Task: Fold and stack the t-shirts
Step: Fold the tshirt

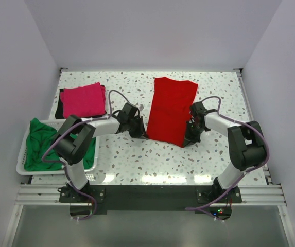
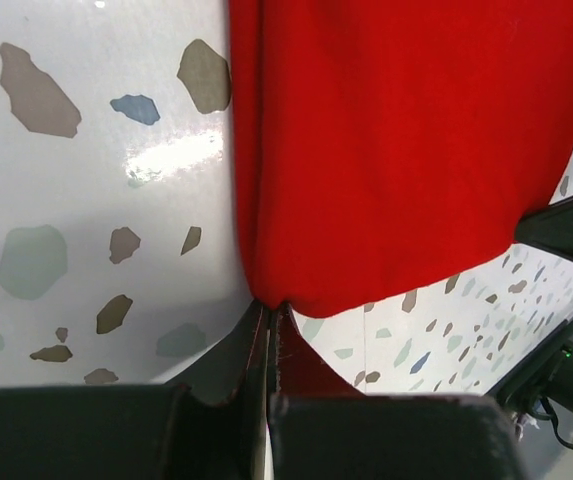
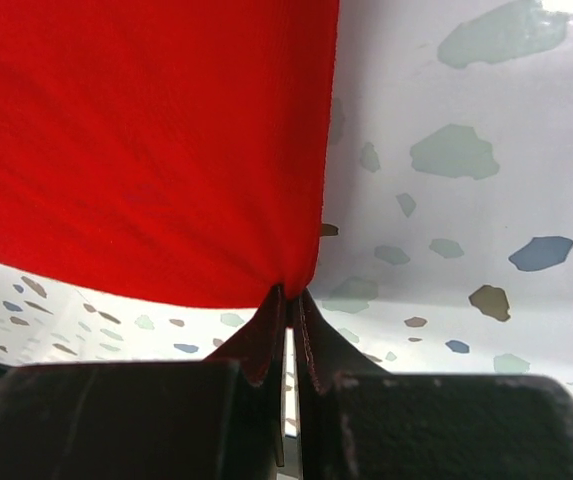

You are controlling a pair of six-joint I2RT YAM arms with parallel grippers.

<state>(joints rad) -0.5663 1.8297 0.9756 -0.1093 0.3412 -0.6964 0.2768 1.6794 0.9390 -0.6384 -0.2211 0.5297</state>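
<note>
red tee (image 1: 170, 110) lies folded long at the tabletop's (image 1: 137, 159) centre, running 12 to 6 o'clock. left fingers (image 2: 264, 332) are clamped tight on its 7 o'clock corner, right fingers (image 3: 303, 322) on its 5 o'clock corner. pink tee (image 1: 83, 100) sits folded at 10 o'clock; green tee (image 1: 39, 144) is bunched in a basket (image 1: 21, 167) at 8 o'clock.

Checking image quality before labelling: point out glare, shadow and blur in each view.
Top external: sharp, glare streaks on the near table. Left wrist: glare patch left of the red t-shirt, left fingers dark and soft. Right wrist: cloth blurred, right fingers shadowed.
</note>
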